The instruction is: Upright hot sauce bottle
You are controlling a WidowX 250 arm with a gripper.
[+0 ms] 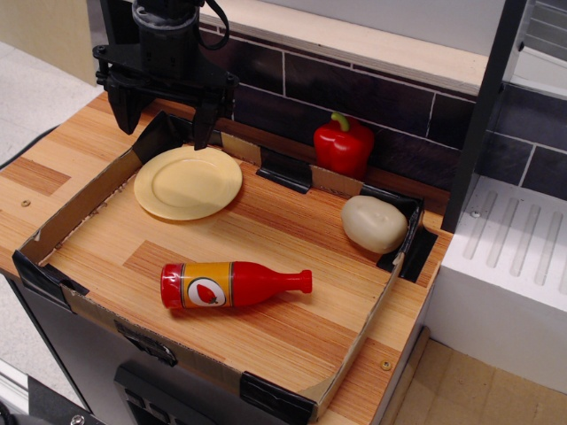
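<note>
The hot sauce bottle lies on its side on the wooden board, its base pointing to nine o'clock and its narrow neck to three o'clock, label with the pepper picture facing up. It sits near the front cardboard edge (touching nothing else). At eleven o'clock from it rests a yellow plate. At two o'clock lies a pale potato-like lump, and at one o'clock, against the dark tiles, a red bell pepper. The gripper hangs above the plate's far rim, jaws spread apart and holding nothing.
</note>
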